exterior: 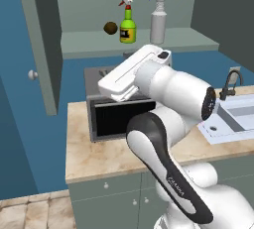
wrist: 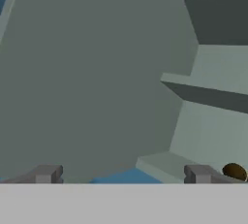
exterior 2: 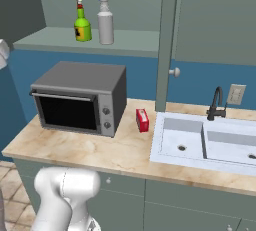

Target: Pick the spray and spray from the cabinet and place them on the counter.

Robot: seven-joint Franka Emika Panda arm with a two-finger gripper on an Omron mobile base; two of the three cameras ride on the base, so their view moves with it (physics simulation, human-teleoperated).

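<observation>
I have the cabinet (exterior: 74,5) standing open, its doors swung aside so the lower shelf (exterior 2: 100,42) is reachable, and both targets stand upright there side by side: the green spray (exterior: 127,26) with its red-white nozzle and the taller grey-white spray (exterior: 158,22) just beside it, near the shelf's front edge, which should make them easy to take from the front. A small brown ball (exterior: 110,27) sits just beside the green bottle on its far side from the grey one; I judge it something to avoid knocking. My gripper (wrist: 123,173) is spread wide with nothing between its fingers (wrist: 46,173), looking into the cabinet interior, the brown ball at the corner of the hand view. The arm is raised above the toaster oven (exterior 2: 80,97), which sits on the surface (exterior 2: 120,152) directly under the shelf, so I reckon I must come in high. A flat red box (exterior 2: 142,120) stands by the sink (exterior 2: 200,142); bare surface in front looks right for setting bottles down.
</observation>
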